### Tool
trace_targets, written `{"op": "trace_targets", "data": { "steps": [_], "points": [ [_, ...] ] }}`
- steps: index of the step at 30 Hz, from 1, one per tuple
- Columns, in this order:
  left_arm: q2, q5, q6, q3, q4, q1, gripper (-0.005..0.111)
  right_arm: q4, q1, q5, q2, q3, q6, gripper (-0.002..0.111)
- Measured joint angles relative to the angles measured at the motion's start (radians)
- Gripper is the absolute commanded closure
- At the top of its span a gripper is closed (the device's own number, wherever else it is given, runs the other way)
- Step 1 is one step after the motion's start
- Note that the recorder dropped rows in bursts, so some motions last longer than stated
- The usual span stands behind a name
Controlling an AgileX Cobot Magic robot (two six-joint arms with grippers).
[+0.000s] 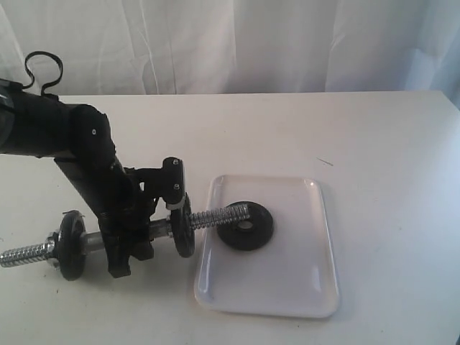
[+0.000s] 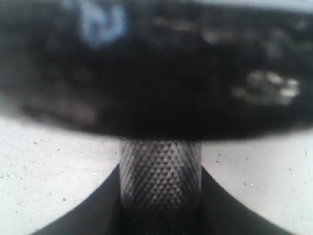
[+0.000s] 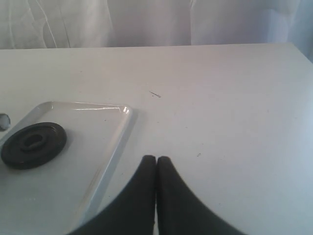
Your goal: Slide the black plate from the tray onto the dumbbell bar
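The black plate (image 1: 246, 226) (image 3: 33, 145) lies flat in the white tray (image 1: 287, 287), near its left rim. The dumbbell bar (image 1: 215, 216) lies across the table with its threaded right end over the tray rim, reaching the plate's edge. My left gripper (image 1: 128, 243) is shut on the bar's middle; in the left wrist view the knurled bar (image 2: 160, 171) sits between my dark fingers (image 2: 230, 215), under a blurred black disc (image 2: 156, 73). My right gripper (image 3: 156, 159) is shut on nothing, hovering over the bare table beside the tray's rim (image 3: 113, 147).
Two black discs (image 1: 183, 226) (image 1: 72, 244) sit on the bar either side of my left gripper, with the chrome threaded end (image 1: 25, 254) sticking out left. A white curtain (image 1: 251, 43) hangs behind the table. The right arm does not show in the exterior view.
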Motion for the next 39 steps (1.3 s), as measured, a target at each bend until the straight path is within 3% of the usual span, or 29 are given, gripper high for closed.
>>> {"op": "trace_targets", "data": {
  "steps": [25,39],
  "points": [
    [-0.161,0.092,-0.042,0.013,-0.026,0.0,0.107,0.0,0.0,0.0,0.0,0.0,0.0,0.108],
    [-0.208,-0.023,-0.081,0.191,-0.028,0.0,0.107,0.0,0.0,0.0,0.0,0.0,0.0,0.108]
  ]
}}
